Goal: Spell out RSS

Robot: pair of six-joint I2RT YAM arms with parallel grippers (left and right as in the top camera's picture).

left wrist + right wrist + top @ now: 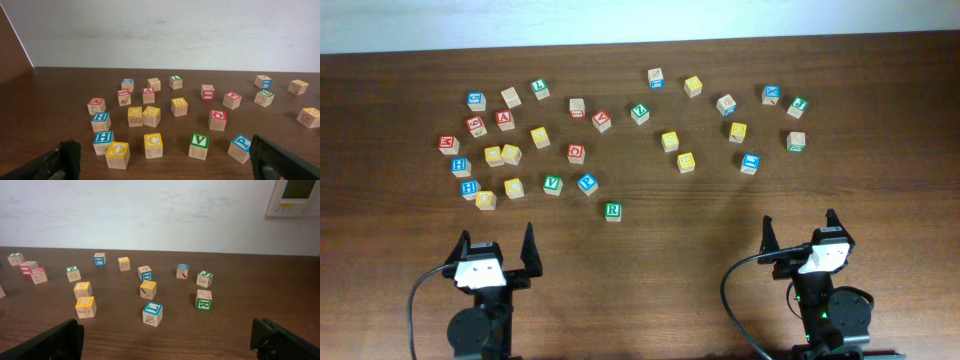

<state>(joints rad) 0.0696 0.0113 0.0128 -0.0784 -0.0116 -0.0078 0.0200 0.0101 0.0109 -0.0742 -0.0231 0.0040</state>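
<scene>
Seen from overhead, the small wooden cube with a green face and a white R (612,210) sat alone on the dark brown wooden table (670,290). It lay nearer the robot than the other cubes, just below a blue-faced cube (587,183) and between the two arms, closer to the left one. The yellow-faced wooden cubes were scattered. Two touched side by side in the left cluster (501,155), and others lay in the right group, such as one (686,161) near the middle. Their letters were too small to read, so which ones carried an S could not be told. The left gripper (497,245) and the right gripper (800,230) both hovered at the near edge with their fingers spread wide and nothing between them, well apart from every cube.

In the left wrist view, the black fingers (67,157) stood at the lower corners, far apart. Beyond them lay yellow cubes marked O (117,154) and C (153,145), a green V cube (199,145) and a blue P cube (241,147). The R cube was not visible here.

In the right wrist view, the fingers (60,340) were likewise parted. A blue-faced cube (152,313) and a green-faced cube (203,300) lay ahead, apart from each other.
</scene>
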